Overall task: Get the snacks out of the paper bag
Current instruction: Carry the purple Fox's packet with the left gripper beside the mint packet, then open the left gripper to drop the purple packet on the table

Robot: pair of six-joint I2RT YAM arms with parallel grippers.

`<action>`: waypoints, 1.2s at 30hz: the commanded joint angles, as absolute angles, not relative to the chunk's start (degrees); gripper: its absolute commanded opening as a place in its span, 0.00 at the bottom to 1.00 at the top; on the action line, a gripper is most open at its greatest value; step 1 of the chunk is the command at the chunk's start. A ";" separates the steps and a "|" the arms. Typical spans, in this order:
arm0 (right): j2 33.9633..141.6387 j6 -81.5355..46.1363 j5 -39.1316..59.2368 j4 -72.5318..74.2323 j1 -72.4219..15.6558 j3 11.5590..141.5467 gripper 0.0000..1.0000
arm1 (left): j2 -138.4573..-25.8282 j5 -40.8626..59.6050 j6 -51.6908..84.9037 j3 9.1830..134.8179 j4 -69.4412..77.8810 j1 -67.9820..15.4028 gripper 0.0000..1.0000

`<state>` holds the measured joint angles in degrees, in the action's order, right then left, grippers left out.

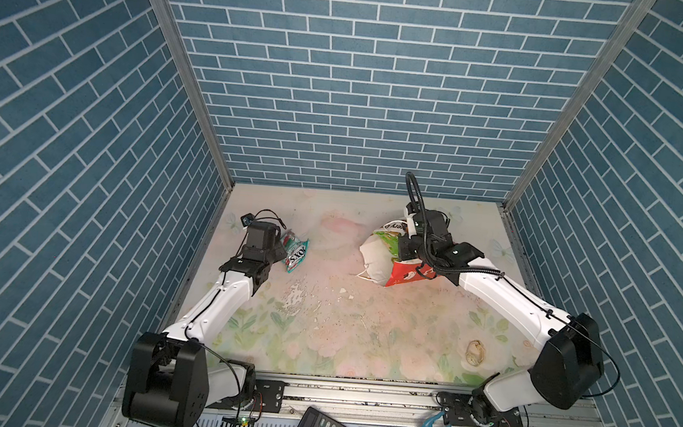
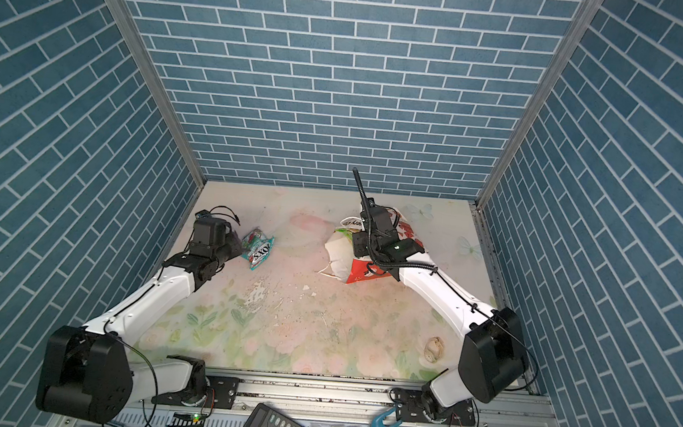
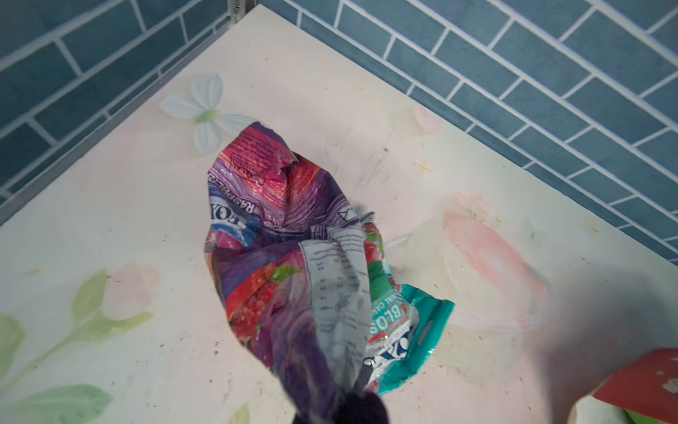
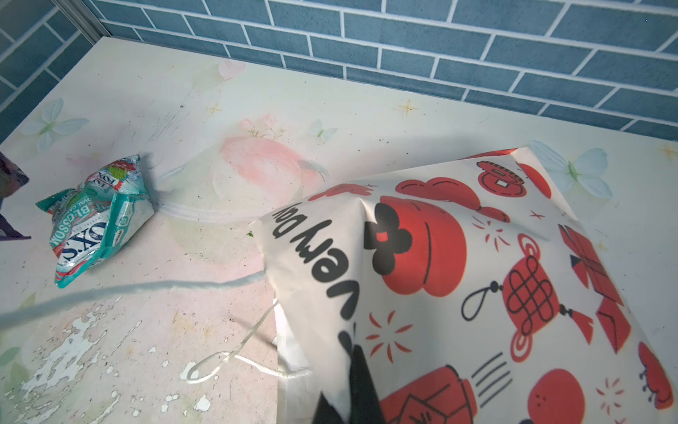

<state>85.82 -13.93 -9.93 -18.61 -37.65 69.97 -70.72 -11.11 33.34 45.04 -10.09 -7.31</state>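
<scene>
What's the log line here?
left claw: shut on purple packet | right claw: shut on paper bag | teal packet: on table

Purple packet (image 3: pixel 279 238) glossy crinkly plastic (paper bag (image 4: pixel 440 275) smooth).

Blue brick-patterned walls (image 1: pixel 342 77) enclosed the bench (image 1: pixel 363 341) on three sides; its pale floral surface was scuffed and flaking near the middle, under even light.

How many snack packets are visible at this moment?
3: purple packet held by the left gripper; teal packet on the table beside it; green packet in the paper bag's mouth. Others may be hidden inside.
</scene>
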 commanded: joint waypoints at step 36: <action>82.29 -10.91 -9.05 -17.03 -37.84 69.48 0.00 | -63.44 -9.00 26.36 42.11 -8.28 -10.48 1.00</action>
<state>84.84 -10.50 -9.63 -18.04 -37.82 69.41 -64.75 -10.09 27.49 43.03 -7.88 -8.78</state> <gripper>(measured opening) 0.048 0.995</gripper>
